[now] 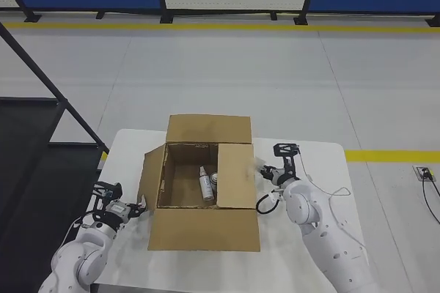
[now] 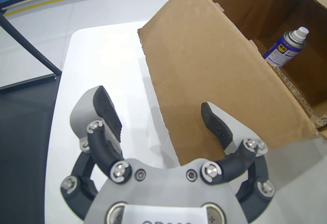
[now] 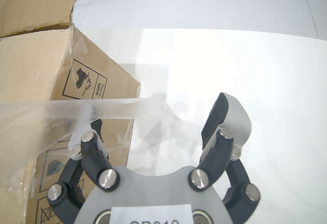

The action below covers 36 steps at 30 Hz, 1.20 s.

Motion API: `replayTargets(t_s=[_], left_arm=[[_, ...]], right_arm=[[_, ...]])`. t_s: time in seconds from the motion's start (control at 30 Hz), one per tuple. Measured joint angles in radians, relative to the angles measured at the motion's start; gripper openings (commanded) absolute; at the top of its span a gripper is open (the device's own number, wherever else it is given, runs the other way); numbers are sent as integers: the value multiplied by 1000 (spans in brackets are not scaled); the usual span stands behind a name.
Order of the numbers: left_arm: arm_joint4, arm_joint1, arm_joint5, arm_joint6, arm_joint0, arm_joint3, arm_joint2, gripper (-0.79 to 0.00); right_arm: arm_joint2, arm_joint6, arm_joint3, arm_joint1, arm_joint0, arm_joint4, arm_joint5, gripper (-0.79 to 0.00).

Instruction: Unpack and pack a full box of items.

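Note:
An open cardboard box (image 1: 202, 227) stands mid-table with its flaps spread; one side flap (image 1: 236, 176) is folded in over the opening. Inside lies a white-capped blue spray can (image 2: 286, 47) (image 1: 205, 183), with a second can (image 1: 215, 180) beside it. My left gripper (image 2: 158, 117) (image 1: 128, 209) is open, low at the box's left side, one fingertip (image 2: 217, 128) just in front of the outer left flap (image 2: 204, 69). My right gripper (image 3: 155, 117) (image 1: 267, 173) is open at the box's right wall (image 3: 38, 77). A loose strip of clear tape (image 3: 76, 107) crosses its inner finger.
The white table (image 1: 315, 161) has bare room to the right of the box and a narrow strip to the left. A black frame and dark panel (image 1: 29, 168) stand off the left edge. A black cable (image 1: 265, 204) loops at the right wrist.

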<state>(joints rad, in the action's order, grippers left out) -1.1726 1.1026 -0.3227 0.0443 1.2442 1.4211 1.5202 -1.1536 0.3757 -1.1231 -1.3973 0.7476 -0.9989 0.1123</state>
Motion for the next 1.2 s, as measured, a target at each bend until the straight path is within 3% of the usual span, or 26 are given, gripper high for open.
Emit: replayTargets(t_s=[0.37, 0.63, 1.2], left_arm=[[14, 1, 0, -6, -5, -19, 4, 0], [16, 2, -4, -4, -12, -26, -1, 0], [4, 3, -13, -3, -17, -25, -14, 0]], right_arm=[[17, -123, 87, -26, -47, 14, 110, 0], [-19, -199, 25, -22, 18, -14, 182, 0], [-94, -144, -74, -8, 133, -88, 278, 0]])
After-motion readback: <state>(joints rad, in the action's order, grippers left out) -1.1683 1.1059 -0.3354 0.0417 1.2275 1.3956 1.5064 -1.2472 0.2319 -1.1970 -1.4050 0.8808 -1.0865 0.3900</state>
